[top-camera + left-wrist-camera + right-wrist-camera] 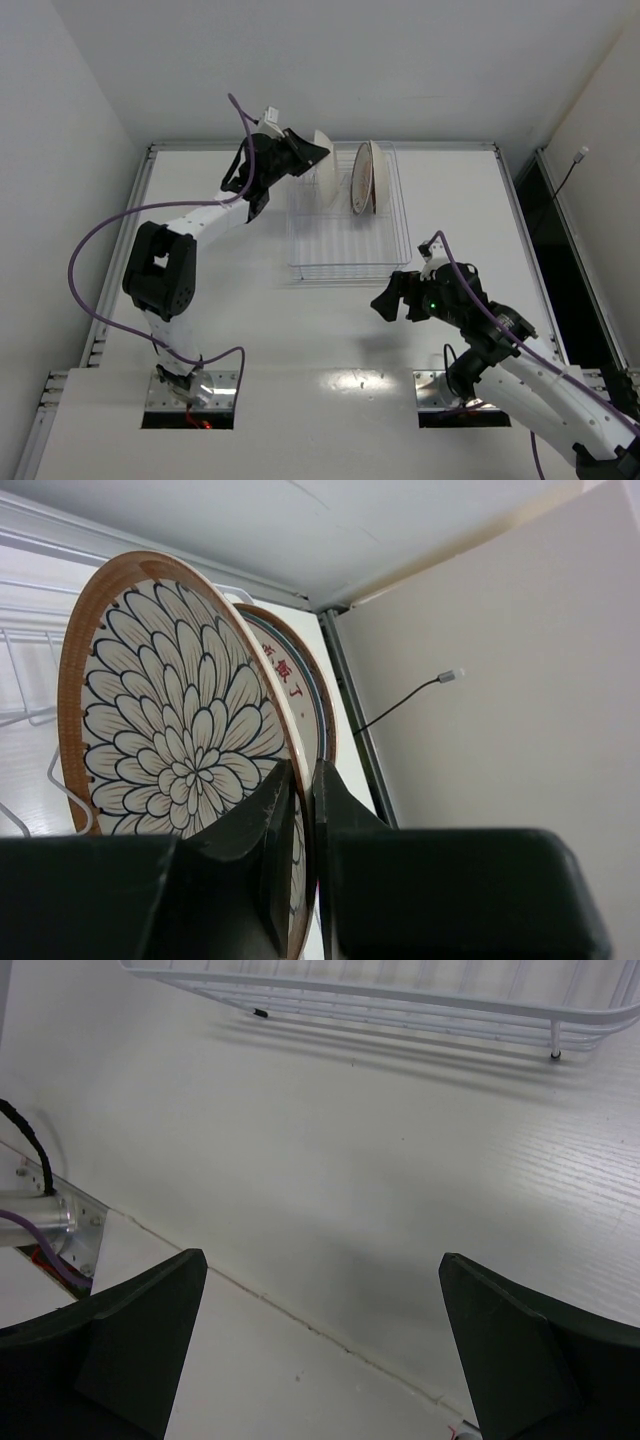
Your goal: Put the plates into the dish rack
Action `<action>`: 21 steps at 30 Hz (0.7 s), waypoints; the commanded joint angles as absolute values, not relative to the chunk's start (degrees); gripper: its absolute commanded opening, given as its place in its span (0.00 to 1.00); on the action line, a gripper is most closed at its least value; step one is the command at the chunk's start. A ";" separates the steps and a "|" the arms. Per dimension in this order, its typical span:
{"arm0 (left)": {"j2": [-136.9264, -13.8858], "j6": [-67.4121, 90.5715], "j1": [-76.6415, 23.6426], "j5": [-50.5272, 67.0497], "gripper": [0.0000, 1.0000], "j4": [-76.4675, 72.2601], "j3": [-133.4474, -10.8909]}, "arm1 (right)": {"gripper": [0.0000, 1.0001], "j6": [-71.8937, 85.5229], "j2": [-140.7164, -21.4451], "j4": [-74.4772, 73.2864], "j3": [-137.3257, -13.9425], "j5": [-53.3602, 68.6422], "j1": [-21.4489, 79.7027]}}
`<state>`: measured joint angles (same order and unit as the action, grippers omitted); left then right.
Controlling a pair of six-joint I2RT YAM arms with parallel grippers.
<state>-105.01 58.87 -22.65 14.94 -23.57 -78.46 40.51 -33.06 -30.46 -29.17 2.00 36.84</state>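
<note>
Brown-rimmed and painted with dark petals, a flower-patterned plate (170, 710) (323, 160) stands on edge in the grasp of the left gripper (302, 780) (315, 152), whose black fingers (268, 850) are pressed together on the plate's upper rim, one on each face. Just beyond that plate, on the side away from the gripper's palm, a red-marked plate (300, 695) (364, 178) stands upright in the dish rack (350, 245), its red marks showing past the held rim; whether the two plates touch cannot be told. Thin white wires of the rack (20, 680) rise to the left of the left gripper's fingers. The right gripper (320, 1260) (385, 300) hangs with its jaws spread wide and nothing between them, the bare white table (350, 1160) (300, 340) beneath. The near edge of the rack (400, 995) lies ahead of its fingertips, apart from them. From overhead, the left gripper sits at the rack's far left corner, the right gripper just off its near right corner.
</note>
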 commanded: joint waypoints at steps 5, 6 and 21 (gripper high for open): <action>-104.77 63.54 -22.15 17.23 0.00 -37.61 -73.48 | 1.00 39.99 -33.13 -27.86 -30.15 2.64 36.56; -104.77 64.24 -22.15 17.92 0.00 -38.40 -72.87 | 1.00 39.99 -33.13 -27.86 -30.15 2.64 36.56; -106.08 74.00 -21.62 21.18 0.00 -54.13 -68.03 | 1.00 39.99 -32.61 -27.86 -30.15 2.64 36.56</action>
<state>-105.19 68.03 -21.10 17.80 -41.76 -68.36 40.51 -33.04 -30.46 -29.17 2.02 36.84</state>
